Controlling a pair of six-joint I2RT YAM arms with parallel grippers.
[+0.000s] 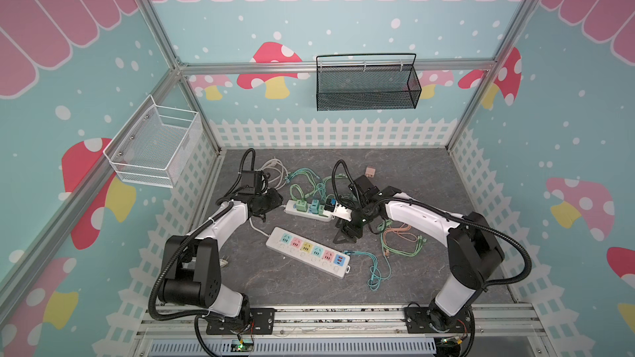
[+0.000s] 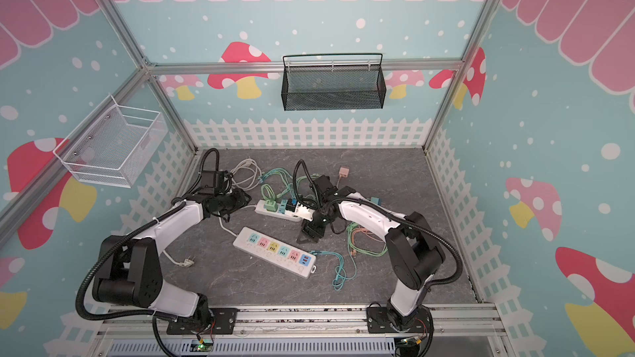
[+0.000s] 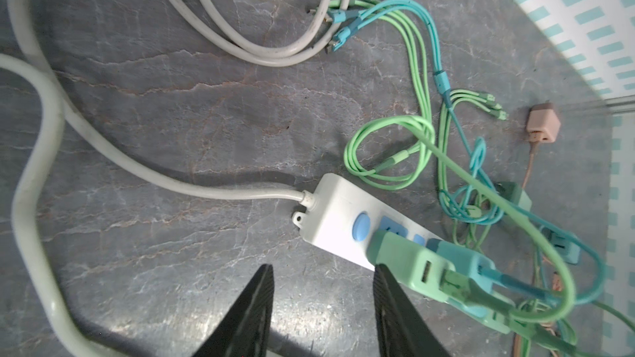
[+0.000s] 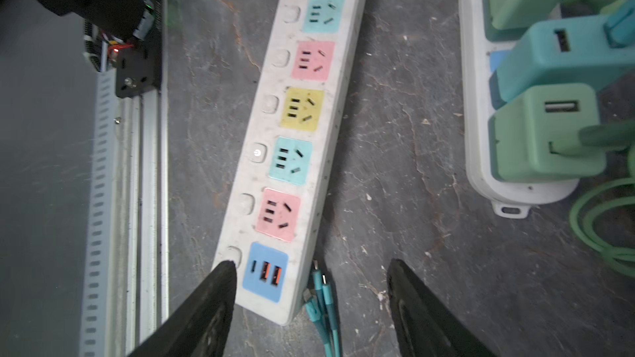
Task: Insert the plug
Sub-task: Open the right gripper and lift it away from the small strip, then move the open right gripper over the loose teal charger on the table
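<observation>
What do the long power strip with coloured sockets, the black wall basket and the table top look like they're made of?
Power strip: likely moulded plastic, matte white, scuffed, with pastel socket faces.
Black basket: metal mesh on a wire frame, probably coated; the wall shows through it.
Table top: dark grey stone look with pale veins; real stone or printed sheet, cannot tell.

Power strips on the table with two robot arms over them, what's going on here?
Two arms are set up to plug things in, and neither holds a plug. The left hand is open beside the cord end of the small white strip, which already carries green and teal adapters. The right hand is open and empty near the USB end of the long strip, whose coloured sockets are all free. Loose cables lie around.
</observation>
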